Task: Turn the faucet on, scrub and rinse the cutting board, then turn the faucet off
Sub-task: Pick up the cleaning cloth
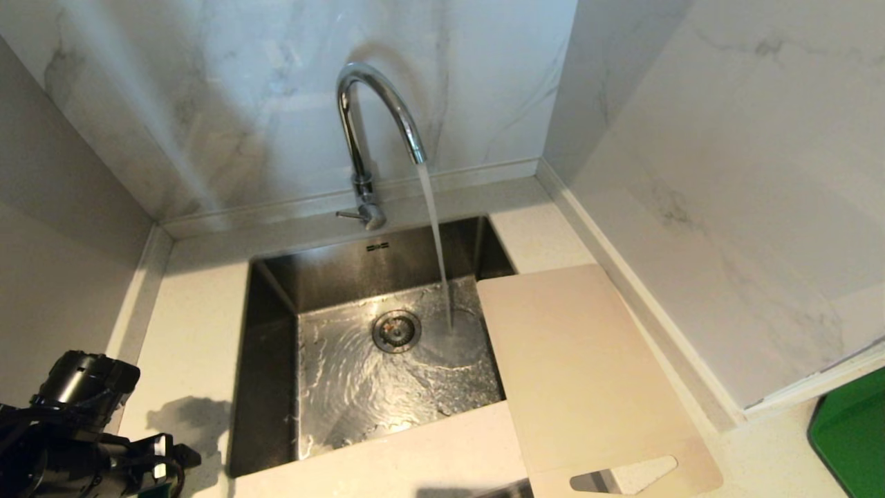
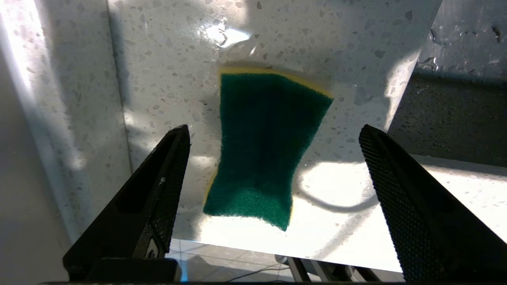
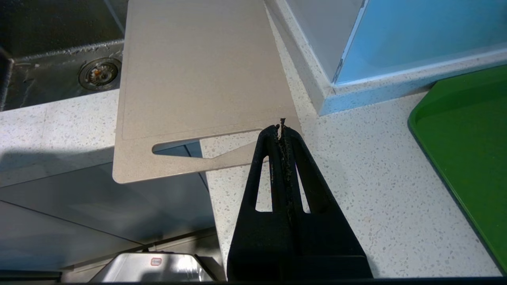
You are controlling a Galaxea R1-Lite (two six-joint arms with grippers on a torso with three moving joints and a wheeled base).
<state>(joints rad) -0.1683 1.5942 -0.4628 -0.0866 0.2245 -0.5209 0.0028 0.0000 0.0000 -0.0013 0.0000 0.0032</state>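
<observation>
Faucet (image 1: pixel 377 104): far side of sink (image 1: pixel 269 387), running, step done | Cutting board (image 1: pixel 588 373): right of sink on counter (image 1: pixel 193 304), overhanging basin, apparently unscrubbed | Sponge (image 2: pixel 261 146): counter, left of sink | Left gripper (image 2: pixel 273 166): fingers spread wide above sponge, holding nothing | Right gripper (image 3: pixel 282 132): fingers clenched empty, near board's handle | Remaining: scrub, rinse, shut-off

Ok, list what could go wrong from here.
1. The cutting board overhangs the sink and counter edge; a push might tip it.
2. The open left end effector could close askew on the sponge.
3. The faucet is running; its water may splash.
</observation>
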